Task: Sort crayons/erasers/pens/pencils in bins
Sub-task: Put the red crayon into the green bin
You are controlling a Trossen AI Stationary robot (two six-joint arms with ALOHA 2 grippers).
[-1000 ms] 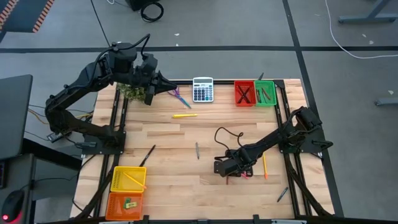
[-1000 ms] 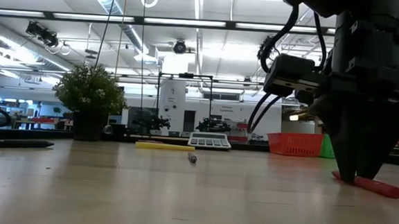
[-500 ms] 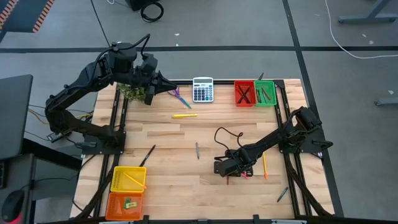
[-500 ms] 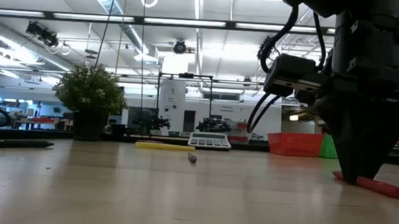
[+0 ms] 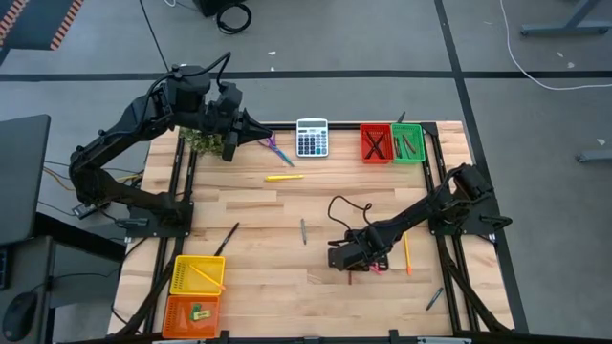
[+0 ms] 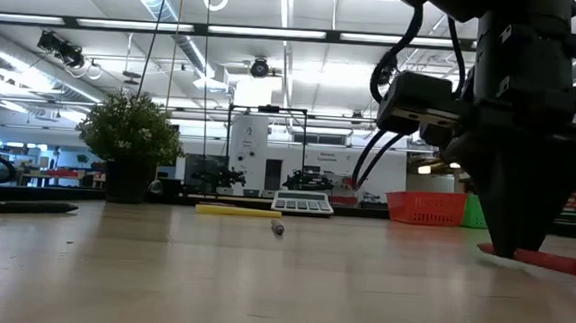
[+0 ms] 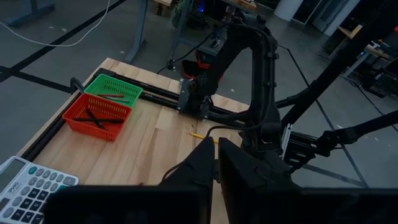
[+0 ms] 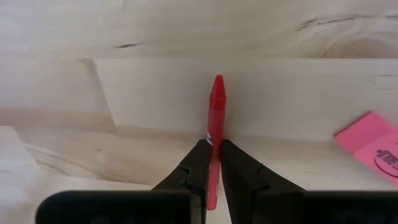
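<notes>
The pink eraser (image 8: pixel 372 149) carries dark printing, too small and cut off to read; the grey calculator (image 5: pixel 312 138) at the counter's (image 5: pixel 287 220) far edge shows only unreadable keys. The red bin (image 5: pixel 376 143) holds dark pens, crossed, and the green bin (image 5: pixel 407 142) beside it holds more sticks. At the near left corner the yellow bin (image 5: pixel 197 274) holds a long orange-yellow pencil, and the orange bin (image 5: pixel 191 315) holds a small green eraser (perhaps another piece too). The right gripper (image 8: pixel 214 163) has its fingers clamped on the red crayon (image 8: pixel 214 112), low over the counter, near the pink eraser. The left gripper (image 7: pixel 216 163) hangs near the far left corner, fingers closed on nothing.
</notes>
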